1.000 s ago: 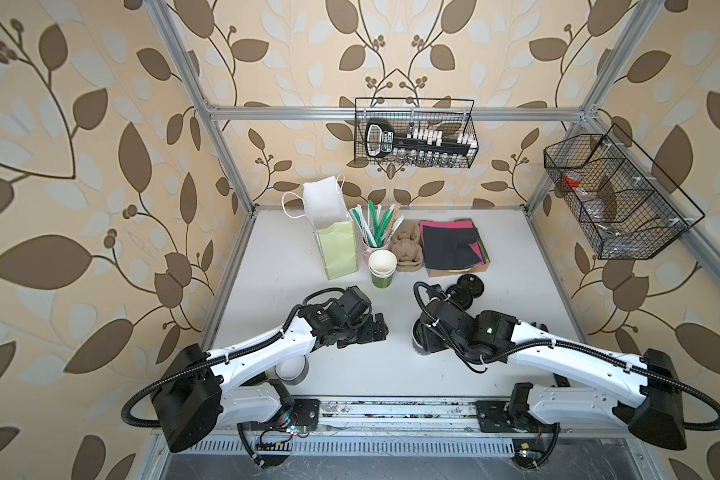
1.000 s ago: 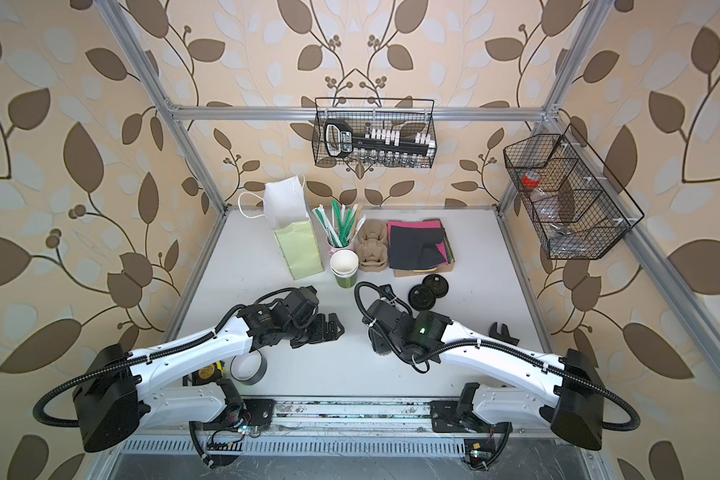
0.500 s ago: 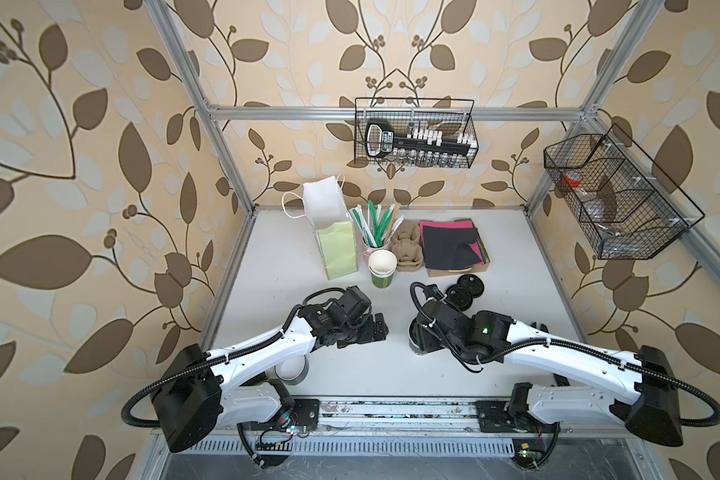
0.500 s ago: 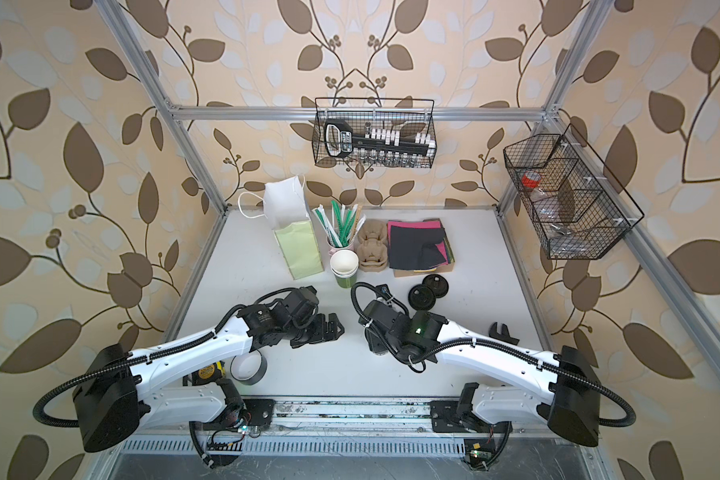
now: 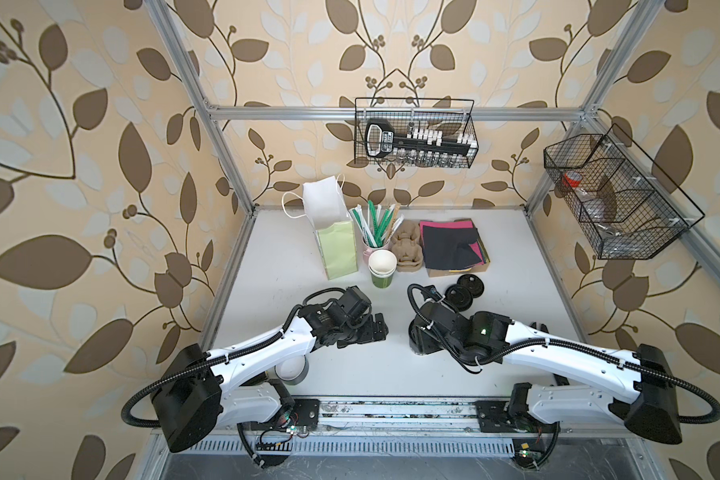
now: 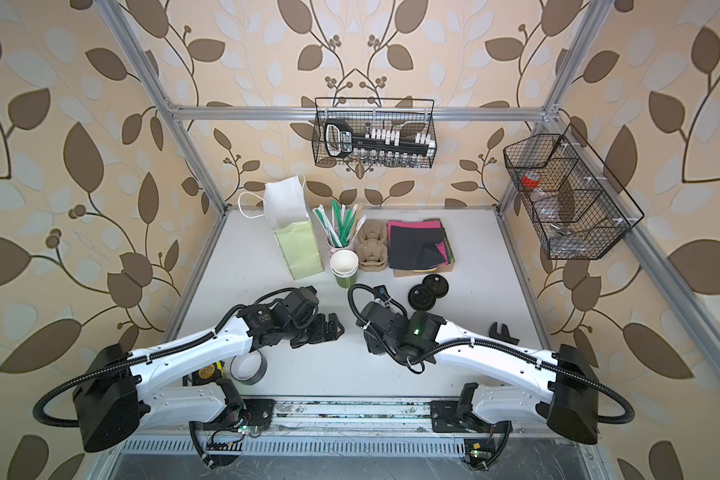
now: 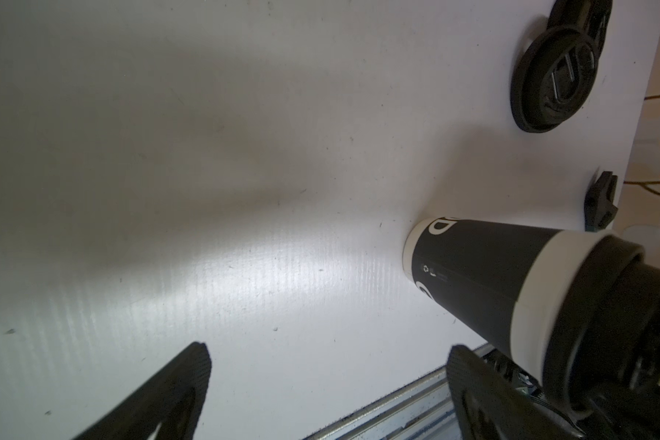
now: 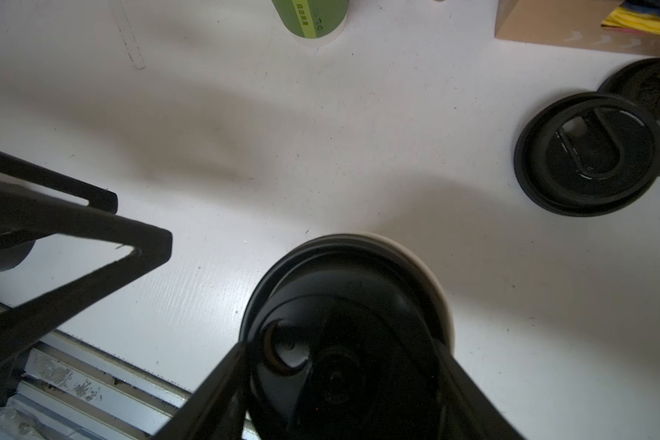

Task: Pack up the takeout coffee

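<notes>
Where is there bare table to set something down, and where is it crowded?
Bare: the table's left strip beside the paper bag; front centre along the rail; right of the loose lids. Crowded: the back row, bag to napkins, and around the takeout coffee.

Blk/wht coffee cup (image 7: 484,278) w/ blk lid (image 8: 340,304); green cup stack (image 5: 381,271); beige wallpaper (image 5: 100,166) w/ brown leaves
</notes>
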